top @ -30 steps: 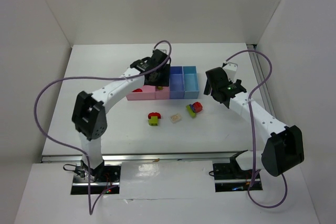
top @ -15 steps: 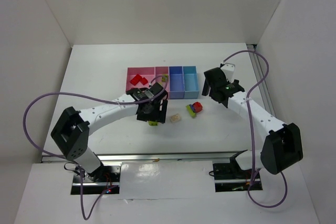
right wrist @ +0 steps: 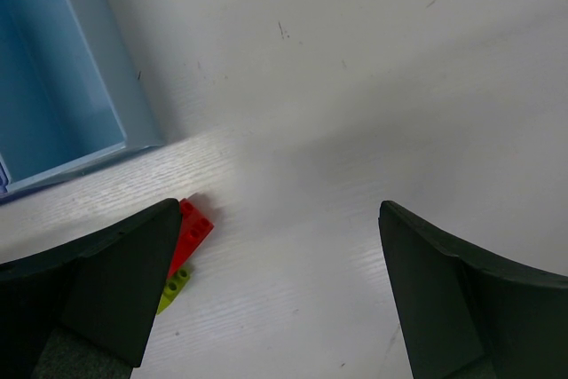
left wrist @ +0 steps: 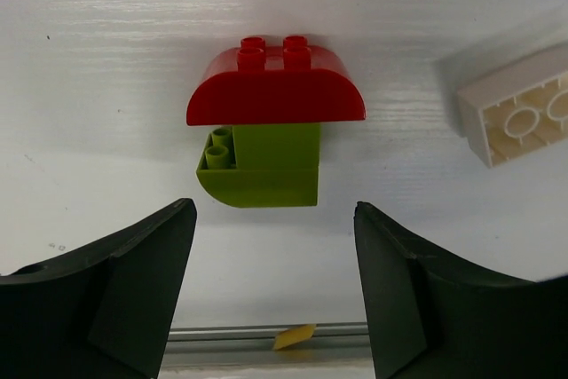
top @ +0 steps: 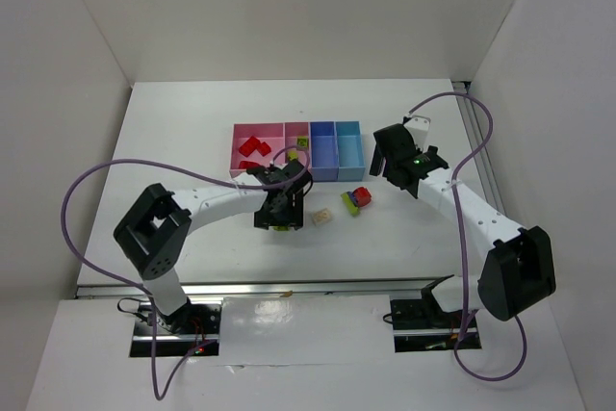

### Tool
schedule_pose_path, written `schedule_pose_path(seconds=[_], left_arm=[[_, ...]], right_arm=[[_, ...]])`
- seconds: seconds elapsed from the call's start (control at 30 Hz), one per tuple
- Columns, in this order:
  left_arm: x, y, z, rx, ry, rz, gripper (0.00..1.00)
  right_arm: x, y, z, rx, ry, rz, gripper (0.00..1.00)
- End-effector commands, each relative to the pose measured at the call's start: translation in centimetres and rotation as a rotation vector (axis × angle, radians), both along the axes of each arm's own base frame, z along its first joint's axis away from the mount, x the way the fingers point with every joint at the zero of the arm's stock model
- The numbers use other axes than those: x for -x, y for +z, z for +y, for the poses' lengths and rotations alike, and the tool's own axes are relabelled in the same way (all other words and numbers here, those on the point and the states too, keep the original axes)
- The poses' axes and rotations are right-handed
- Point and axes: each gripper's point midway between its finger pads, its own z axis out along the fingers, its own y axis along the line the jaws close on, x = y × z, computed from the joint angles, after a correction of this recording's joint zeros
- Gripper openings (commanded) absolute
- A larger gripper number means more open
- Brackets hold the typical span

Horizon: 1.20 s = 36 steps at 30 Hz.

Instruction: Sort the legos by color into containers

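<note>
Since half a second ago the left arm has swung its elbow inward, while its gripper (top: pixel 280 212) has come down over the same red-and-green clump (top: pixel 281 226); the right arm has not moved. From above, the row of containers (top: pixel 332 176) sits at mid-table, with red bricks (top: pixel 252 147) in the leftmost pink bin (top: pixel 237 149) and a green brick (top: pixel 301 142) in the next pink bin. A cream brick (top: pixel 322 218) lies just right of the left gripper, and a red, blue and green clump (top: pixel 356 199) lies near the right gripper (top: pixel 383 163). In the left wrist view, the left gripper (left wrist: pixel 273 219) is spread wide and holds nothing, with the clump's lime green brick (left wrist: pixel 266 166) and red arched brick (left wrist: pixel 275 90) just ahead of the fingertips. The cream brick (left wrist: pixel 519 117) lies apart to the right. In the right wrist view, the right gripper (right wrist: pixel 277 219) is released over bare table (right wrist: pixel 355 86), with the light blue bin (right wrist: pixel 62 86) upper left. A red brick (right wrist: pixel 193 226) touches a green one (right wrist: pixel 174 286) beside the left finger.
</note>
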Motion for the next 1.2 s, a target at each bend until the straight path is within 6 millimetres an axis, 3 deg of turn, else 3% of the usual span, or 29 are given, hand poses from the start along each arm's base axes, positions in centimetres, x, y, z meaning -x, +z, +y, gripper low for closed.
schedule_pose_path(seconds=[0.0,0.17,0.57,0.67,0.77,0.9,0.97,1.07,1.13,1.17], left_arm=[[-0.8,-1.0,0.5,-0.029,0.05,-0.033,0.82],[-1.8,-2.3,1.5,-0.054,0.089,-0.064,0.77],[-2.5,-3.2,0.7,-0.043,0.052,-0.077,0.66],[-2.7,-3.1,0.5,-0.039,0.044,-0.083,0.66],[-2.7,-3.1,0.5,-0.039,0.044,-0.084,0.59],[-3.0,-1.3,0.8,-0.035,0.041,-0.121,0.49],[-3.6,0.8,0.4,0.011,0.025,-0.158,0.44],[-4.0,3.7,-1.1,0.085,-0.112,-0.185,0.4],[-3.9,4.8,-0.9,0.086,-0.144,-0.207,0.28],[-4.4,5.8,-1.2,0.11,-0.157,-0.247,0.28]], right_arm=[[-0.2,1.5,0.2,-0.015,-0.005,-0.055,0.99],[-0.2,1.5,0.2,-0.015,-0.005,-0.055,0.99],[0.0,1.7,-0.1,-0.009,-0.01,-0.058,0.99],[0.0,1.7,-0.1,-0.015,-0.016,-0.061,0.99],[0.0,1.7,-0.1,-0.015,-0.016,-0.061,0.99],[0.1,1.6,0.3,-0.021,0.01,-0.048,0.99],[-0.3,1.6,1.2,-0.026,0.08,-0.033,0.99],[-0.9,1.8,4.6,-0.108,0.253,0.018,0.99],[-1.0,2.7,7.9,-0.215,0.401,0.04,0.99],[-0.8,2.4,9.0,-0.242,0.451,0.069,0.99]])
